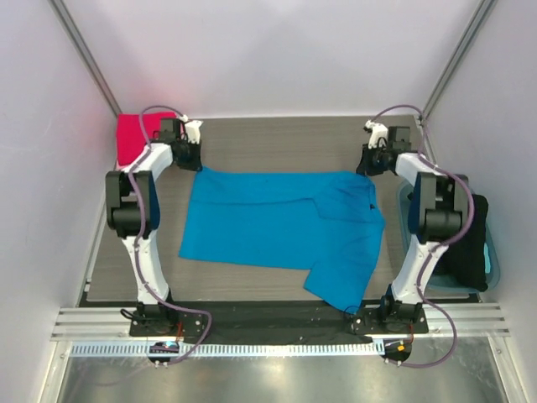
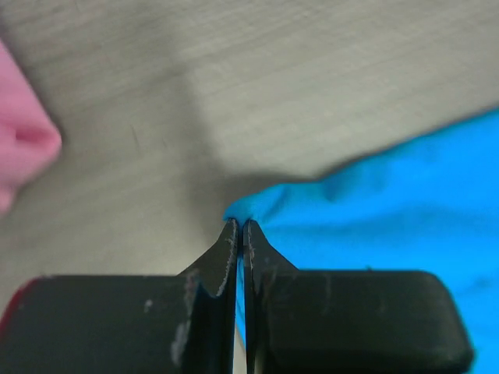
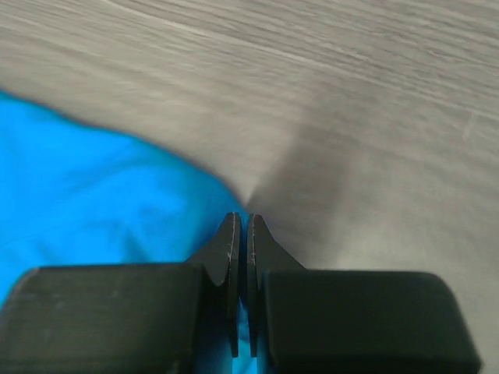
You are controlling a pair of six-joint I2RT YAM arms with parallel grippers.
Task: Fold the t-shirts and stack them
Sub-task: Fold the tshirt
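At the right edge of the bench point(image 1: 277, 143) a translucent blue tub point(image 1: 495, 264) holds a dark bulky mass point(image 1: 470, 243); what that is cannot be told. Across the middle of the bench the blue t-shirt point(image 1: 277, 222) lies spread flat, with one part reaching down to the near edge. Its two far corners sit at the jaws. The left jaws are pressed together on the far left corner point(image 2: 257, 204), which bunches right at their tips in the left wrist view. The right jaws are likewise pinched on the far right corner point(image 3: 117, 195), with blue cloth showing in the thin slit between them. A red t-shirt point(image 1: 132, 138) lies in the far left corner of the bench, near the left jaws and apart from the blue one. Pink cloth point(image 2: 23, 140) shows at the left edge of the left wrist view, clear of the blue corner
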